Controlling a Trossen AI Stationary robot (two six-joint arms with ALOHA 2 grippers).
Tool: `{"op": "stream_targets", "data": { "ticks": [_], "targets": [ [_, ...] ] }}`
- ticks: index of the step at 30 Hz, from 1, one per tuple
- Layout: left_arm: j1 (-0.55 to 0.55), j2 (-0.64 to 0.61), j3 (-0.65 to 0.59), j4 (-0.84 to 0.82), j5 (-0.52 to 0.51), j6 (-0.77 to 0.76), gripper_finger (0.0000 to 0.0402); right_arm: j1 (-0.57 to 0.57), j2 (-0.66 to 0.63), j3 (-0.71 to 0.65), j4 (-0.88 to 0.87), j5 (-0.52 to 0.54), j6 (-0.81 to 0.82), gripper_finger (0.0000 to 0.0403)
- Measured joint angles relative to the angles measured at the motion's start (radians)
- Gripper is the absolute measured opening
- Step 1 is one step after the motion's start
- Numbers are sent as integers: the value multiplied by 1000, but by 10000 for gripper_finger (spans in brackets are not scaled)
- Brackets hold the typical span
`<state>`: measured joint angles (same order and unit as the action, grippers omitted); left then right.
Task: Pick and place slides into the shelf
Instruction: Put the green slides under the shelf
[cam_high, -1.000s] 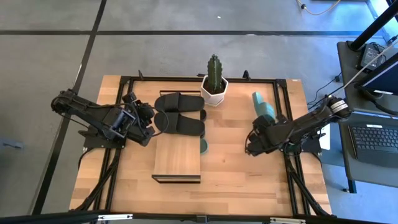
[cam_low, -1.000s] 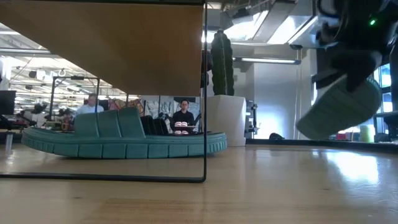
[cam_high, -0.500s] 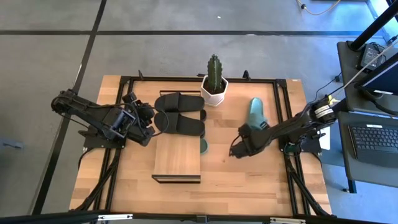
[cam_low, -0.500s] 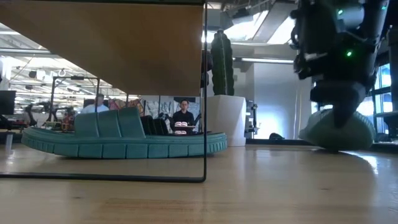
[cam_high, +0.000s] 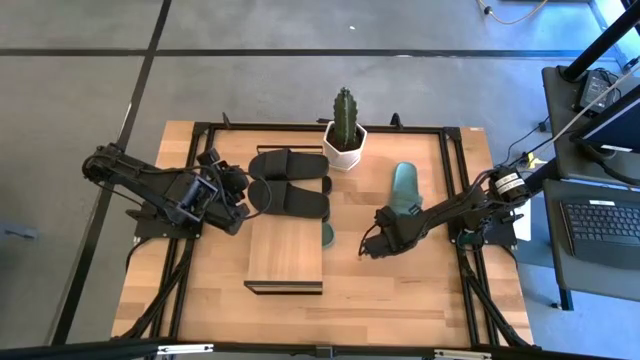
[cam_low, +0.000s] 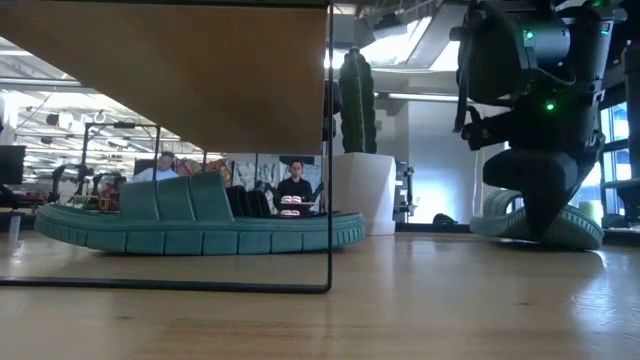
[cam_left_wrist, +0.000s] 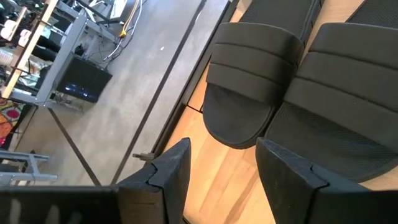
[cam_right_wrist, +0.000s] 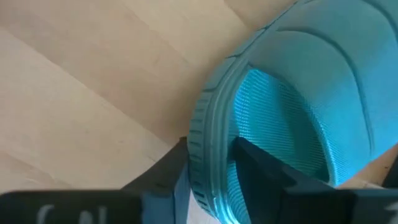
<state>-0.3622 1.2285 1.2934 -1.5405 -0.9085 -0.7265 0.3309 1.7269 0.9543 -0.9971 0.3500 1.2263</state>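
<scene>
One green slide (cam_high: 405, 188) lies flat on the table right of centre, its length running near to far. My right gripper (cam_high: 374, 242) is opening around its near end, as the right wrist view (cam_right_wrist: 210, 163) shows. A second green slide (cam_low: 200, 226) rests on its sole on the table under the shelf (cam_high: 285, 252). Two black slides (cam_high: 290, 166) (cam_high: 290, 198) lie side by side on top of the shelf. My left gripper (cam_high: 238, 195) hovers open just left of them, touching nothing. My right gripper straddles the green slide's raised sole rim (cam_right_wrist: 208, 134) near the slide's near end, one finger (cam_right_wrist: 169, 169) outside and the other finger (cam_right_wrist: 264, 167) on the footbed. The fingers slant steeply down from the right. The slide's sole (cam_low: 545, 228) lies on the table.
A white pot with a cactus (cam_high: 345, 132) stands at the far edge, between the black slides and the green one. Bare tabletop lies between the shelf and my right gripper, and along the near edge. A black frame rail (cam_high: 462, 180) runs by the right edge.
My right gripper has come down and toward the table's left and near edges, tipping more steeply downward, and is now opening around the green slide. The slide hung tilted clear of the table a second ago and now lies flat on it.
</scene>
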Motion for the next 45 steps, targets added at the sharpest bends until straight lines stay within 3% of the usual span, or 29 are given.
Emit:
{"op": "stream_targets", "data": {
  "ticks": [10,20,25,32,37,45],
  "targets": [
    [0,0,0,11,0,0,172,0,0,0,10,-19,0,136],
    [0,0,0,11,0,0,172,1,0,0,15,-44,0,241],
    [0,0,0,10,0,0,172,0,0,7,3,-146,-1,276],
    [0,0,0,10,0,1,172,2,-1,104,-86,-161,-25,283],
    [0,0,0,10,0,3,172,0,-1,214,-208,-160,-197,281],
    [0,0,0,9,0,4,172,-14,-14,335,-189,-156,-394,281]
  ]
}}
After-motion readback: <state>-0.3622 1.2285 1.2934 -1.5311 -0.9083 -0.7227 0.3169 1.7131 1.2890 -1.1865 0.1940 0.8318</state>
